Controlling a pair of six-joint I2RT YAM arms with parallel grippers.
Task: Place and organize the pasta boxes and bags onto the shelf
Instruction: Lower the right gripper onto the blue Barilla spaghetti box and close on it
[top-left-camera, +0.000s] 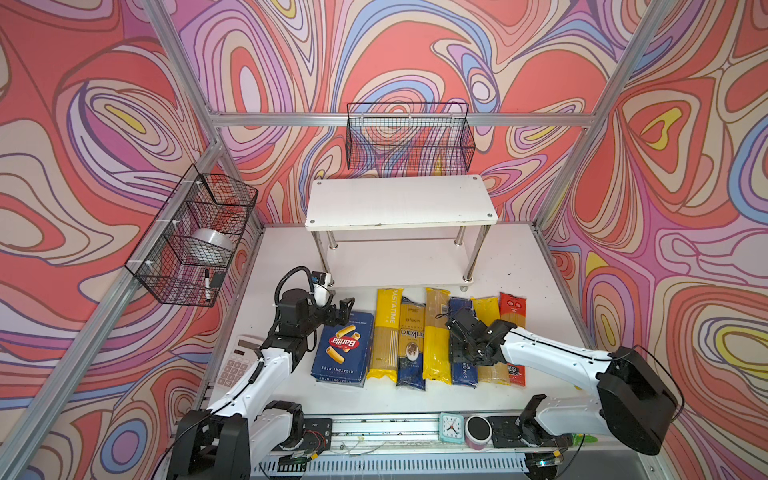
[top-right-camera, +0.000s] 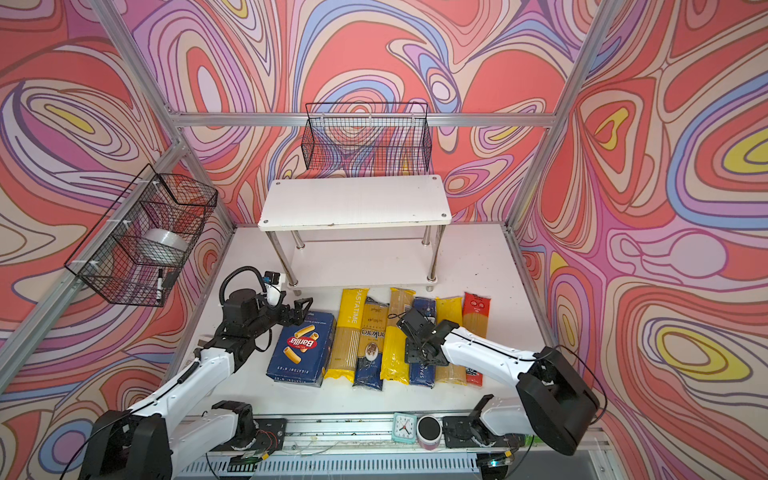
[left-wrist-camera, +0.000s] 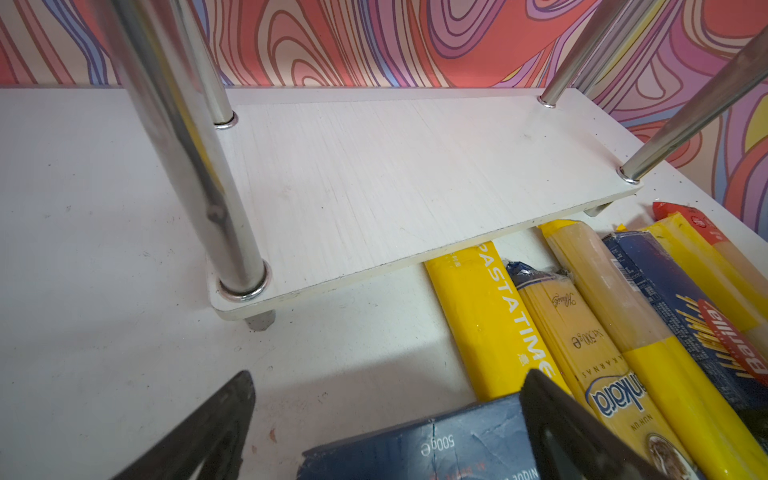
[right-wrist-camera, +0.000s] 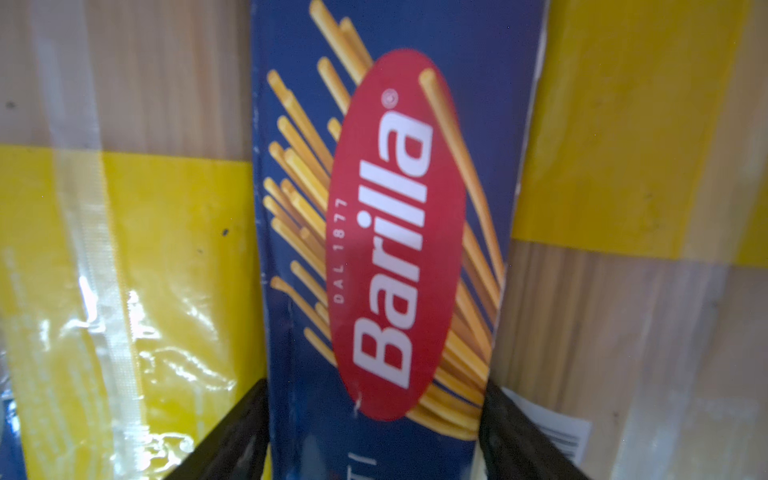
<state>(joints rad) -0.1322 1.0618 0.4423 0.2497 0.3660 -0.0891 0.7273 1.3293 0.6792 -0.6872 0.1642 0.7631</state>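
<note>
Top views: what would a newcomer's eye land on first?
The loud swirled wall pattern all around, then the row of pasta packs lying side by side on the table before the shelf. The right claw straddles the narrow Barilla box in that row.

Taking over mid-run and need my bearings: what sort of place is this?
Probably a staged robot test cell, not a real pantry: an aluminium frame holds swirl-patterned walls around a white table, where a two-tier shelf and the Barilla rigatoni box sit like props.
</note>
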